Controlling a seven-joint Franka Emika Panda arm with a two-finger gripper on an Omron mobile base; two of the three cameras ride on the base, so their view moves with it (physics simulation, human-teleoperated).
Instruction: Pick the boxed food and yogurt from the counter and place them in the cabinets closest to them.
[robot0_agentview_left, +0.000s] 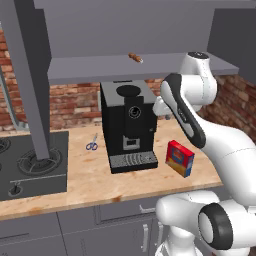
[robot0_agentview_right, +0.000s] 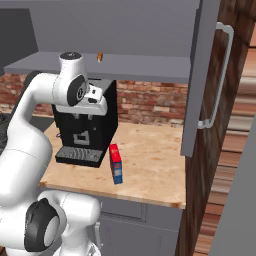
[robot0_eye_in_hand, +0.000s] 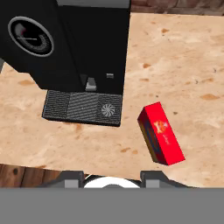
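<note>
I see the boxed food (robot0_eye_in_hand: 160, 134) standing near the counter's (robot0_agentview_left: 75, 187) front edge beside the coffee machine (robot0_agentview_left: 127, 125). My gripper (robot0_eye_in_hand: 112, 177) hangs above it, jaws open and empty. Descending closed, I would risk tipping the box off that edge.

Counter layout around the coffee machine

In the left base view the coffee machine (robot0_agentview_left: 128, 125) stands mid-frame on the counter (robot0_agentview_left: 90, 175), under the open cabinets (robot0_agentview_left: 125, 67). The boxed food (robot0_agentview_left: 180, 158) stands right of it, apart. Scissors (robot0_agentview_left: 92, 144) lie just left of the machine; the stove (robot0_agentview_left: 30, 167) sits at lower left. A small item (robot0_agentview_left: 135, 58) lies on the cabinet shelf.
</note>
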